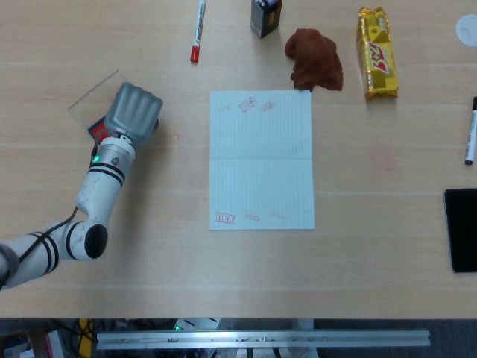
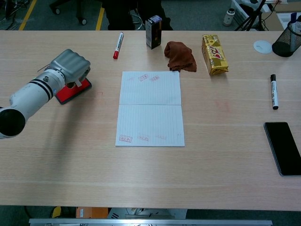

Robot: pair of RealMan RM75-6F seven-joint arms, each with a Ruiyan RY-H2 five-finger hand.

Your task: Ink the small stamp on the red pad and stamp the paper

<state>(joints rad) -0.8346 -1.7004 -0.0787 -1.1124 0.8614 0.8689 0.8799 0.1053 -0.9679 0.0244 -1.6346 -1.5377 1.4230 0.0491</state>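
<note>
Office or lab workspace, long pale wooden desk, markers, mesh pen cup at the far right corner, chair wheels on grey floor beyond the far edge

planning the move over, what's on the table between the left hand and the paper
Nothing: in both the head and chest views, only bare wood table lies between the left hand, over the red pad, and the paper.

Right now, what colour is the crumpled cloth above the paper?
Reddish brown cloth; the head view shows it best.
</note>
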